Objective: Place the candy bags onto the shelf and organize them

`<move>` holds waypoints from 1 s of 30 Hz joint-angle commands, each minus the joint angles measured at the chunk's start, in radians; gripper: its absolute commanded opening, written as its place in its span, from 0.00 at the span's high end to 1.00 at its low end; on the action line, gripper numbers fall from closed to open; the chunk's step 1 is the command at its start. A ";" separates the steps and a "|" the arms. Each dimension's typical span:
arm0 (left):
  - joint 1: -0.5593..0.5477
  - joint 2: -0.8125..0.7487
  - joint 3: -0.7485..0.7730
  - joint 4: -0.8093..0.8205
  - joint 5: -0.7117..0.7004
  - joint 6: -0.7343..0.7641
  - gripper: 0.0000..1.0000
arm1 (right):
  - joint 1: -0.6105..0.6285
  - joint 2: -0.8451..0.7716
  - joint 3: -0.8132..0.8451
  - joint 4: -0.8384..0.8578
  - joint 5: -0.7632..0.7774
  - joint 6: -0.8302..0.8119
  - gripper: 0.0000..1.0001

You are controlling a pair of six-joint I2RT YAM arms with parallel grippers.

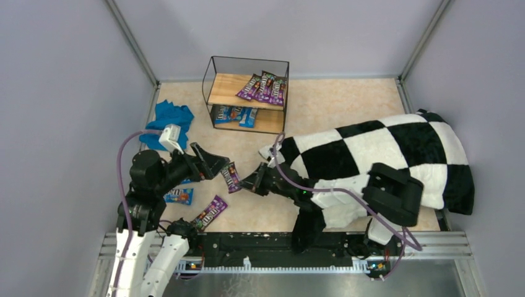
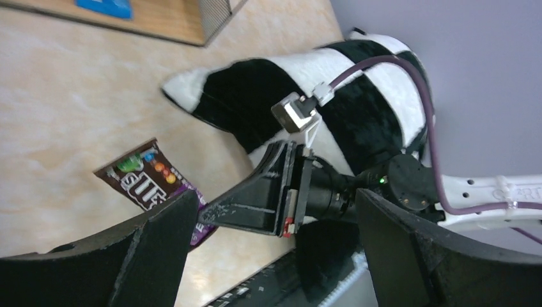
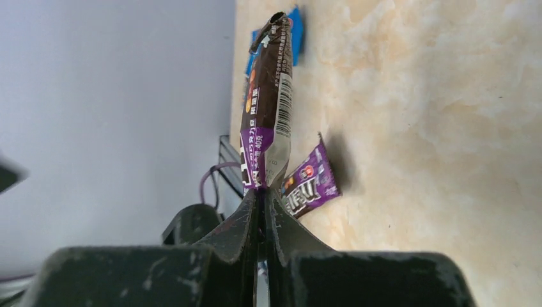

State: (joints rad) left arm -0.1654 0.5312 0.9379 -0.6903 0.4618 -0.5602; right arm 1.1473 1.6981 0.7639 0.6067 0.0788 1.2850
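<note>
My right gripper (image 1: pixel 246 183) (image 3: pixel 262 195) is shut on the lower end of a brown-and-purple candy bag (image 1: pixel 230 177) (image 3: pixel 268 109), which hangs above the table between the two arms. The same bag (image 2: pixel 150 182) shows in the left wrist view, partly behind one finger. My left gripper (image 1: pixel 216 166) (image 2: pixel 275 256) stands wide open just left of it, with nothing between its fingers. The shelf (image 1: pixel 213 93) stands at the back, with purple bags (image 1: pixel 263 86) on its top board and blue bags (image 1: pixel 238 114) on the lower one. A blue bag (image 1: pixel 178 196) and a purple bag (image 1: pixel 209 212) (image 3: pixel 310 185) lie on the table.
A black-and-white checkered pillow (image 1: pixel 384 154) (image 2: pixel 255 96) covers the right side of the table and lies under the right arm. A teal cloth (image 1: pixel 167 117) lies at the back left beside the wall. Grey walls enclose the table on three sides.
</note>
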 commanded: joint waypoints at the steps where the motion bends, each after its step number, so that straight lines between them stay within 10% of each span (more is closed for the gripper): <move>1: 0.001 0.023 -0.136 0.238 0.196 -0.228 0.01 | -0.016 -0.211 -0.111 0.106 0.036 -0.097 1.00; 7: -0.001 0.019 -0.327 0.583 0.366 -0.510 0.01 | -0.032 -0.493 -0.204 0.053 0.189 -0.185 1.00; 15: -0.109 -0.044 -0.516 0.957 0.220 -0.819 0.02 | -0.087 -0.637 -0.152 0.054 0.285 -0.237 1.00; 23: -0.424 0.235 -0.419 1.195 -0.003 -0.742 0.02 | -0.091 -0.601 -0.061 0.078 0.267 -0.253 1.00; 30: -0.437 0.276 -0.428 1.298 -0.100 -0.760 0.22 | -0.094 -0.624 -0.065 0.041 0.290 -0.250 1.00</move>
State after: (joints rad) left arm -0.5983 0.8146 0.4786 0.4473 0.4534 -1.3266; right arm 1.0615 1.0935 0.6579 0.6346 0.3401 1.0542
